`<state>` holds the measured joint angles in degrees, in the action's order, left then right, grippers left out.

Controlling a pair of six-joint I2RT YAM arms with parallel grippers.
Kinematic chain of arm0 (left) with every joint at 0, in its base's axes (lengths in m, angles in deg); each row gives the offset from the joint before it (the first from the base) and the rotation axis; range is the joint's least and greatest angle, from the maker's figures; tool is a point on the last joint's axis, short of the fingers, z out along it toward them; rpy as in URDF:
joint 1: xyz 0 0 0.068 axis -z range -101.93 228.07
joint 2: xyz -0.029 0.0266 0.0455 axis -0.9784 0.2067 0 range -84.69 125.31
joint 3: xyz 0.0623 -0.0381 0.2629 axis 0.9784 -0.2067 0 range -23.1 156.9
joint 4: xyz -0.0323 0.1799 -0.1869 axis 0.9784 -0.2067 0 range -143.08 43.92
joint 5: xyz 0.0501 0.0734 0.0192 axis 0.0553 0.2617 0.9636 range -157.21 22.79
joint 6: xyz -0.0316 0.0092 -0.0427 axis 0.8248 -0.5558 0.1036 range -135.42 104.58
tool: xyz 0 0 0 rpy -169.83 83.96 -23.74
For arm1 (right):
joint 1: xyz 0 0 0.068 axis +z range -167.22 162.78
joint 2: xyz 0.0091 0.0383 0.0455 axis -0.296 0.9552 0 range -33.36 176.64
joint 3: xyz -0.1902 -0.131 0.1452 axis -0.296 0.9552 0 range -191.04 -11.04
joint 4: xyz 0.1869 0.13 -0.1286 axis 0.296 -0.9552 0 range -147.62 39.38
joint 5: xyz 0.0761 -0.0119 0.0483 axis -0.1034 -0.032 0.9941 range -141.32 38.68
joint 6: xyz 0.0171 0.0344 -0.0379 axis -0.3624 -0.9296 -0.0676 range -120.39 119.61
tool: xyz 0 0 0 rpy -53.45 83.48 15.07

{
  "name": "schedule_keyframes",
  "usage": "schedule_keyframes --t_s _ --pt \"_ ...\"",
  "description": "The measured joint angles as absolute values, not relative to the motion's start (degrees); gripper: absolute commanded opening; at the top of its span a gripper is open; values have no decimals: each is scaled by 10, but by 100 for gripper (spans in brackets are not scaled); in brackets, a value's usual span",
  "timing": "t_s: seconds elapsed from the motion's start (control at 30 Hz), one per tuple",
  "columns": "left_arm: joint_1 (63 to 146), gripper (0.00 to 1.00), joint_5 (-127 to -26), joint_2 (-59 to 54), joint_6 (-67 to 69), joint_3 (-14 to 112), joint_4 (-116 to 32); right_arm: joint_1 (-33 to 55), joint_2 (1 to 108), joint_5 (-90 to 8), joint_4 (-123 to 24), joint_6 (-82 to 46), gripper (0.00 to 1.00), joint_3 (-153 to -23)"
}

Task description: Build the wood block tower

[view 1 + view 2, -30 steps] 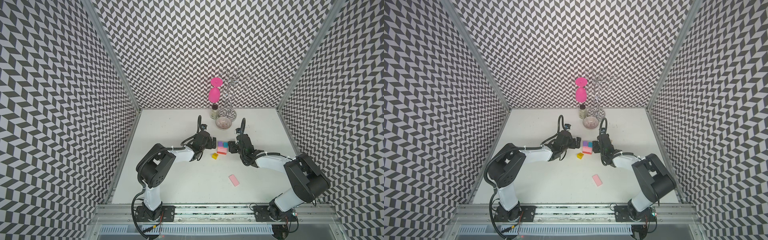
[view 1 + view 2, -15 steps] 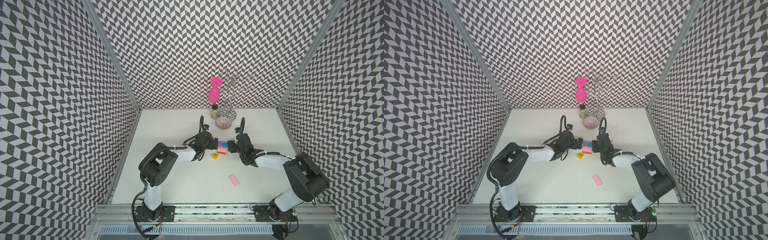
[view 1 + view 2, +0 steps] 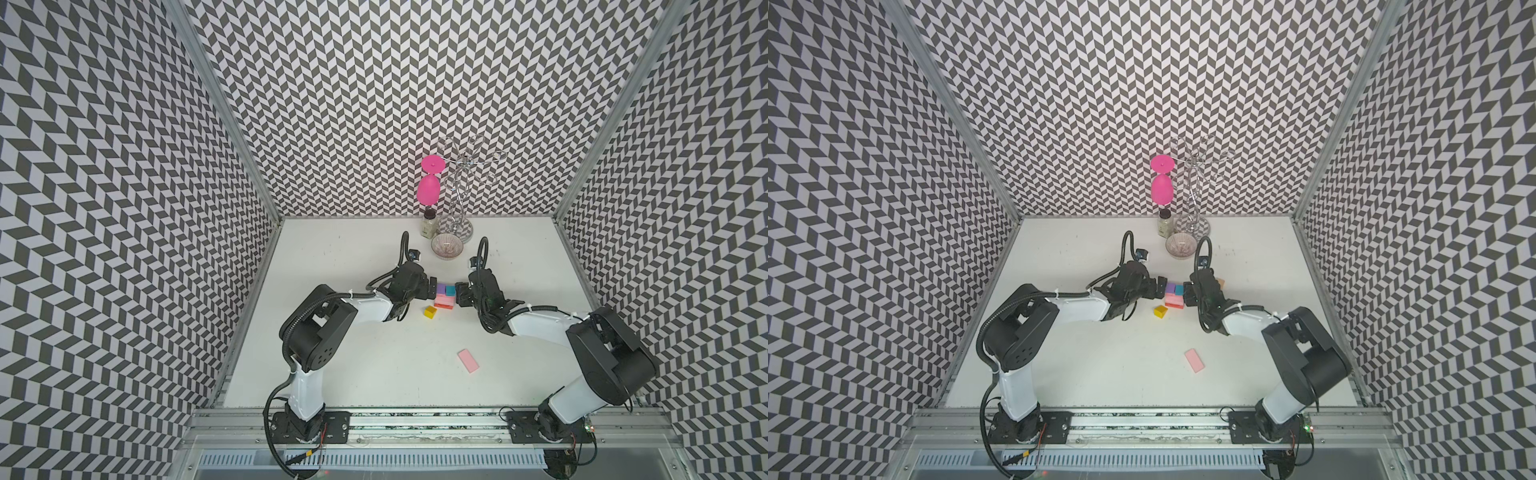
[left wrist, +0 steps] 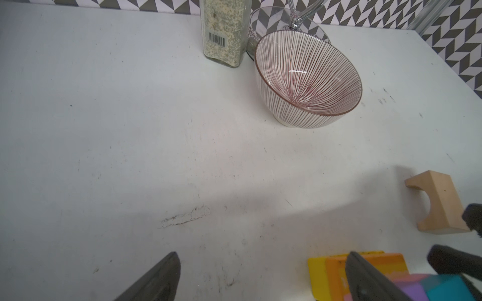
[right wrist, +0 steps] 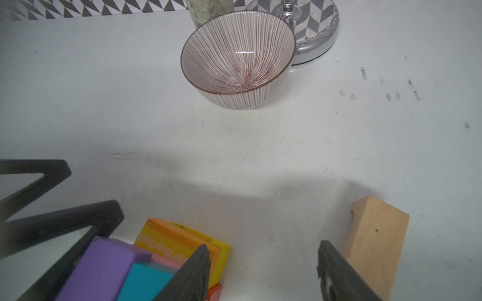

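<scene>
The wood block tower [image 3: 444, 297] stands mid-table: purple [image 3: 1170, 287] and teal [image 3: 1179, 289] blocks on a pink slab over orange, yellow and red pieces. In the right wrist view the purple block [image 5: 101, 265], the teal block [image 5: 146, 281] and an orange slab [image 5: 172, 239] show. My left gripper [image 3: 432, 286] is open just left of the tower, and one of its fingers [image 4: 365, 278] stands at the stack. My right gripper [image 3: 459, 293] is open on the tower's right, with bare table between its jaws. A loose yellow block [image 3: 430, 312] and a pink slab [image 3: 468, 360] lie nearer the front.
A plain wood arch piece [image 5: 375, 239] lies just outside the right gripper's outer finger. A striped bowl [image 3: 446, 246], a spice jar [image 3: 429, 223] and a chrome stand [image 3: 457, 199] with a pink goblet [image 3: 429, 189] stand at the back wall.
The left arm has edged slightly right, toward the tower. The right arm has edged slightly left, and the blocks have stayed put.
</scene>
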<state>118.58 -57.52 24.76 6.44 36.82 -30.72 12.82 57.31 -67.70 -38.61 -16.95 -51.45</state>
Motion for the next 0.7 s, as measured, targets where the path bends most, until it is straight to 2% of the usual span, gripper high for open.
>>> schedule_keyframes --t_s 0.4,0.7 --pt "1186 99 -569 248 64 368 -307 140 534 -690 -390 -199 64 -493" --pt "1186 99 -564 248 64 368 -307 167 532 -701 -388 -213 59 -485"
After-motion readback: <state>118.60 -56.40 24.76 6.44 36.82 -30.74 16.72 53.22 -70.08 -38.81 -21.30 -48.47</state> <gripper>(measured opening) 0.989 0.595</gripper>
